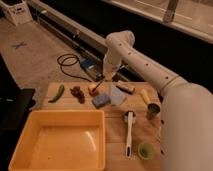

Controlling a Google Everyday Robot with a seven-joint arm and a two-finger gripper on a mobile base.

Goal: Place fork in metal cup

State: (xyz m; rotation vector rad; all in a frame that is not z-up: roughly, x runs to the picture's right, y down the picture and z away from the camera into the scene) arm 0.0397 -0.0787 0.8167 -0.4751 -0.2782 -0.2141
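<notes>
The metal cup (153,111) stands upright near the right edge of the wooden table (115,125), small, dark and shiny. My gripper (103,80) hangs from the white arm (145,65) over the table's back edge. It is just above a small orange object (93,89) and well to the left of the cup. A thin dark sliver (98,86) slants down below the gripper. It may be the fork, but I cannot tell for sure, nor whether it is held.
A large yellow bin (57,140) fills the front left. On the table lie a green pepper (57,93), dark grapes (77,93), a blue sponge (101,100), a pale brush with a dark underside, a white brush (129,132) and a low green cup (145,150). A black cable (70,62) lies on the floor.
</notes>
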